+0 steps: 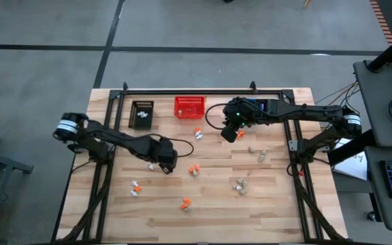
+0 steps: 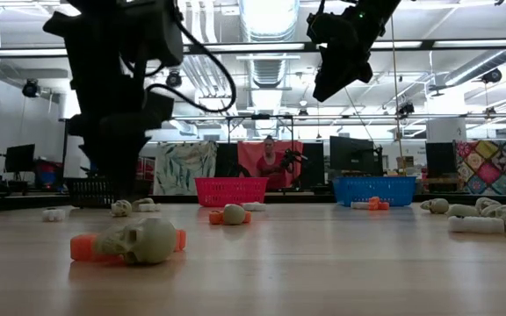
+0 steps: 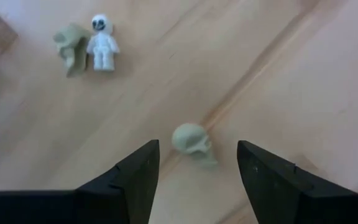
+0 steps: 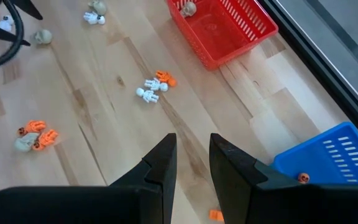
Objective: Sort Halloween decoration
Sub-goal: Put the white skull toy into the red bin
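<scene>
Your left gripper (image 3: 197, 171) hangs low over the left half of the wooden table (image 1: 278, 204) with its fingers about half open and nothing between them. A small beige-grey skull (image 3: 191, 140) lies on the wood in the gap just ahead of the fingertips, apart from both. A little farther off you see a tiny white skeleton figure (image 3: 102, 42) lying just beside a beige-grey trinket (image 3: 72, 48).

Your right gripper (image 4: 191, 165) is raised above the back of the table, near the red basket (image 1: 190, 107). Its fingers stand only a narrow gap apart, and nothing shows between them.

The Halloween decorations are scattered loose over the table: white skeleton figures with an orange piece (image 4: 154, 87) near the red basket, a cluster of orange pieces with a grey one (image 4: 35, 135) farther out, and more beige-grey pieces (image 1: 241, 185) toward the right side. One beige-grey trinket (image 4: 189, 8) sits inside the red basket, an orange piece (image 4: 302, 178) is in the blue basket (image 4: 328, 155), and the black basket (image 1: 141, 114) at the back left holds pale pieces.
</scene>
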Robot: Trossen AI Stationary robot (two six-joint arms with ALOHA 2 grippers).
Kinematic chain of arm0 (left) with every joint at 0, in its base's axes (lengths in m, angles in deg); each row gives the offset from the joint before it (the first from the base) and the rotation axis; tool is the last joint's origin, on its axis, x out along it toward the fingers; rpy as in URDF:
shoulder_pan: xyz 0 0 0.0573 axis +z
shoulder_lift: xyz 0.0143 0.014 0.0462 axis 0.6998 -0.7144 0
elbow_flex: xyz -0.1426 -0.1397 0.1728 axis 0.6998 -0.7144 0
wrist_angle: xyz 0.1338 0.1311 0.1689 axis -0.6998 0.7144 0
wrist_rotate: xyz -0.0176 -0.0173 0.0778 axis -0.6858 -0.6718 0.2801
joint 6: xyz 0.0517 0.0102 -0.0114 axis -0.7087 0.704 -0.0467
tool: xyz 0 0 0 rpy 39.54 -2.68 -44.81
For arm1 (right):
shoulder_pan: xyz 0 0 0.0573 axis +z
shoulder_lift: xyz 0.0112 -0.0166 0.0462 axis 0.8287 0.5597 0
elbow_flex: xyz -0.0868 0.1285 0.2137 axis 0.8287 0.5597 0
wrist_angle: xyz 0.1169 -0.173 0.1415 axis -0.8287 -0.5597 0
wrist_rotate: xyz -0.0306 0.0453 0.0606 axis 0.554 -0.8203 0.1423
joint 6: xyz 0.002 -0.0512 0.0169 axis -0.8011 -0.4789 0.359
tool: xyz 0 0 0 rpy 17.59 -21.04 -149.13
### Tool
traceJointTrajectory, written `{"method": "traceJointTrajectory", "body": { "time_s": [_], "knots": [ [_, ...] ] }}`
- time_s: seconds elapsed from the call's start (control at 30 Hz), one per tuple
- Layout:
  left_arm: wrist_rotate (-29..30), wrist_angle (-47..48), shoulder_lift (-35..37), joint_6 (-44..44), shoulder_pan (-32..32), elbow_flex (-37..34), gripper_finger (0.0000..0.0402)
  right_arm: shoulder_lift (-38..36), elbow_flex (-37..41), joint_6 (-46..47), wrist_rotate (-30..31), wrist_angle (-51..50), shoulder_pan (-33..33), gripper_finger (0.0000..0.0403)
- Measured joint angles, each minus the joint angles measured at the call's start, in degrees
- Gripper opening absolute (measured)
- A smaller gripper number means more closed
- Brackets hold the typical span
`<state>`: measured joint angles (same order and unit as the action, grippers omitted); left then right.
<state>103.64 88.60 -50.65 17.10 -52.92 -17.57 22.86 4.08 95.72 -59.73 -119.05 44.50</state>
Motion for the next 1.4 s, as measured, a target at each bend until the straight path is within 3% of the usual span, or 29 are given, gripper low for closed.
{"method": "traceJointTrajectory", "body": {
  "time_s": [0.4, 1.0, 1.4],
  "knots": [
    [1.11, -0.99, -4.66, -0.64, -0.09, -0.23, 0.019, 0.0, 0.0, 0.07, 0.01, 0.0, 0.0, 0.0084],
    [1.31, -2.99, -5.71, -1.52, -0.17, -0.31, 0.0063, 0.0, 0.0, 0.5, 0.03, 0.0, 0.0, 0.0084],
    [1.66, -2.84, -1.92, -6.68, -0.11, 0.26, 0.0053, 0.0, 0.0, -0.28, 0.08, -0.49, 0.54, 0.0084]
  ]
}}
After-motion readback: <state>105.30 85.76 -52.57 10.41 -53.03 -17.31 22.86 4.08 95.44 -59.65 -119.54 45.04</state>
